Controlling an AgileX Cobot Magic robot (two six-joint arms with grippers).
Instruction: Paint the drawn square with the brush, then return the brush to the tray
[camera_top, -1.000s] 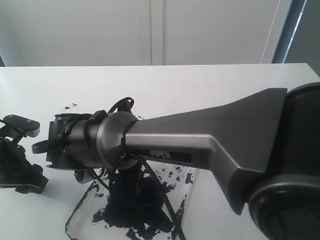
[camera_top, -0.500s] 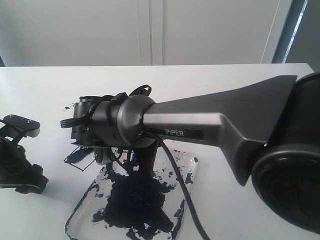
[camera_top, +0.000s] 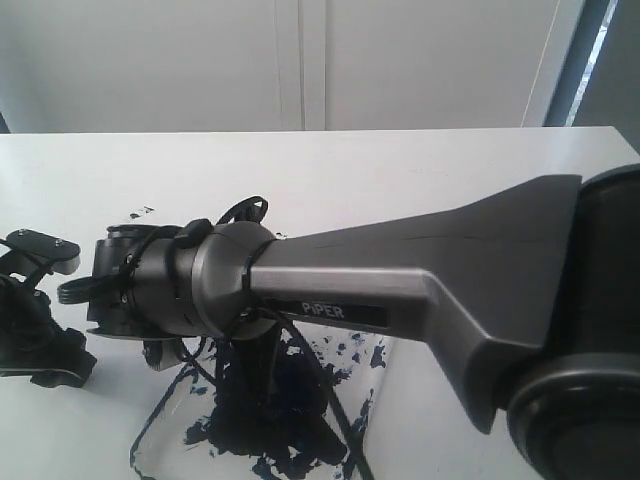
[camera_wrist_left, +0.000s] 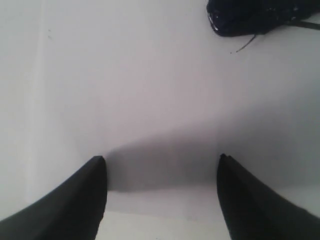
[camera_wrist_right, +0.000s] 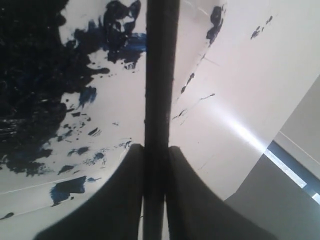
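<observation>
The brush (camera_wrist_right: 161, 75) is clamped between the two dark fingers of the right gripper (camera_wrist_right: 156, 147), which are drawn in tight against its thin black shaft. In the right wrist view the shaft is seen running straight out from the jaws and across the tray (camera_wrist_right: 125, 95). Its far end is cut off by the edge of the picture, so whether the tip touches the plastic cannot be told. The tray is smeared on one side with a large blotch of dark blue-black paint (camera_wrist_right: 30, 75), and smaller splatters are scattered around the shaft. In the exterior view the clear tray (camera_top: 165, 415) is seen lying at the near edge of the white table (camera_top: 420, 170). The right arm (camera_top: 400, 270) is stretched across it from the right, with its wrist held over the tray's left half and a black cable (camera_top: 335, 410) hanging down over the paint. A small paint speck (camera_top: 140, 212) is seen on the table beyond the wrist. The left gripper (camera_wrist_left: 162, 160) is held with its fingers well apart and nothing between them, above bare white surface, at the left of the tray and clear of it. A dark patch (camera_wrist_left: 250, 17) with a thin line trailing from it is caught at one corner of the left wrist view. Whether it is the drawn square cannot be told.
</observation>
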